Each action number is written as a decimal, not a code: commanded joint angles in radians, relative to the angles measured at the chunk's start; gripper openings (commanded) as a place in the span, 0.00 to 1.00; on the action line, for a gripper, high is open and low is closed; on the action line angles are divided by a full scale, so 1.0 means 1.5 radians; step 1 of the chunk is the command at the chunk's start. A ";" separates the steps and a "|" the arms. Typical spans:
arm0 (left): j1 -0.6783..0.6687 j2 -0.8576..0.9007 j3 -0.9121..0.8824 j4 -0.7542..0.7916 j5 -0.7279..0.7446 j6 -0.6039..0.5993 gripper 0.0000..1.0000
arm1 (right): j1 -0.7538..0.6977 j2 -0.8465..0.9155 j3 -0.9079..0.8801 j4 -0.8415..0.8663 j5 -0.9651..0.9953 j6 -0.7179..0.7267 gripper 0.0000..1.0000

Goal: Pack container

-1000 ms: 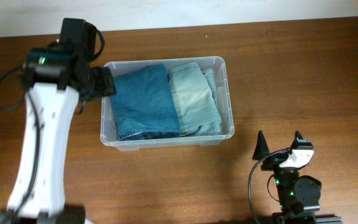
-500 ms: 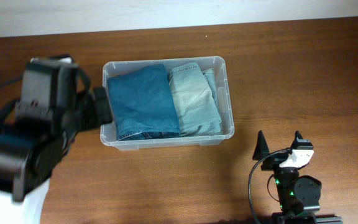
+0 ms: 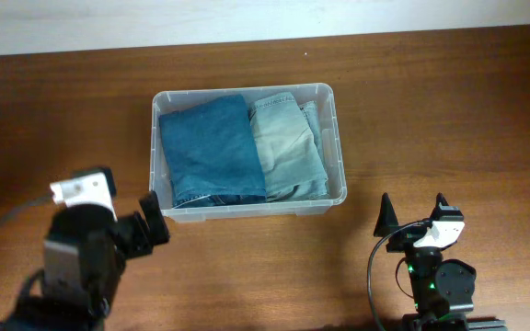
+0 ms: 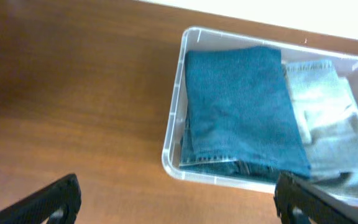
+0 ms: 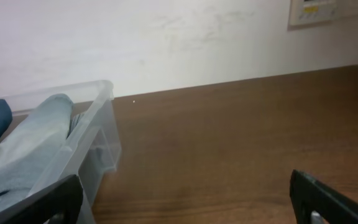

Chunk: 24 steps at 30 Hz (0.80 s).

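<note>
Container (image 3: pixel 247 210) at upper centre of the overhead frame, packed with dark jeans (image 3: pixel 212 152) beside pale jeans (image 3: pixel 288 147). Left gripper (image 3: pixel 153 221) at lower left, right gripper (image 3: pixel 413 207) at lower right, both spread wide, empty. Likely hazard: clipping the near corner with a low left swing, shoving the bin.

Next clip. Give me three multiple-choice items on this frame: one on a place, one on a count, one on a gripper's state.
1. Where do the dark jeans lie in the container?
A. the left arm's side
B. the right arm's side
C. outside it
2. How many folded garments are in it?
A. one
B. two
C. four
3. The left gripper is:
A. shut on jeans
B. open, empty
C. shut on the container
Key: 1 A, they fill the half nearer the left arm. 2 B, dark jeans plus light jeans. 3 B, its fingers are spread, off the container, holding nothing.
</note>
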 commanded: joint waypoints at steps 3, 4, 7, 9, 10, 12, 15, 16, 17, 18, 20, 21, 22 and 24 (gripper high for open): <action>-0.001 -0.112 -0.201 0.141 0.002 0.001 0.99 | 0.005 -0.007 -0.005 -0.003 -0.001 0.005 0.98; 0.002 -0.124 -0.227 0.169 0.002 0.001 0.99 | 0.005 -0.007 -0.005 -0.003 -0.002 0.005 0.99; 0.017 -0.173 -0.335 0.297 0.012 0.001 0.99 | 0.005 -0.007 -0.005 -0.003 -0.002 0.005 0.98; 0.029 -0.194 -0.388 0.367 0.032 0.001 0.99 | 0.005 -0.007 -0.005 -0.003 -0.002 0.005 0.98; 0.036 -0.204 -0.414 0.403 0.044 0.001 0.99 | 0.005 -0.007 -0.005 -0.003 -0.002 0.005 0.98; 0.050 -0.226 -0.462 0.471 0.070 0.001 0.99 | 0.005 -0.007 -0.005 -0.003 -0.002 0.005 0.98; 0.072 -0.257 -0.520 0.553 0.113 0.009 0.99 | 0.005 -0.007 -0.005 -0.003 -0.002 0.005 0.98; 0.078 -0.265 -0.537 0.577 0.126 0.017 0.99 | 0.005 -0.007 -0.005 -0.003 -0.002 0.005 0.98; 0.084 -0.272 -0.553 0.600 0.139 0.028 0.99 | 0.005 -0.007 -0.005 -0.003 -0.002 0.005 0.98; 0.087 -0.279 -0.567 0.623 0.151 0.044 1.00 | 0.005 -0.007 -0.005 -0.003 -0.002 0.005 0.98; 0.088 -0.292 -0.592 0.661 0.166 0.075 1.00 | 0.005 -0.007 -0.005 -0.003 -0.002 0.005 0.98; 0.088 -0.298 -0.604 0.681 0.171 0.090 0.99 | 0.005 -0.007 -0.005 -0.003 -0.002 0.005 0.98; 0.088 -0.304 -0.615 0.697 0.177 0.103 0.99 | 0.005 -0.007 -0.005 -0.003 -0.002 0.005 0.98; 0.088 -0.318 -0.634 0.715 0.188 0.132 0.99 | 0.005 -0.007 -0.005 -0.003 -0.002 0.005 0.98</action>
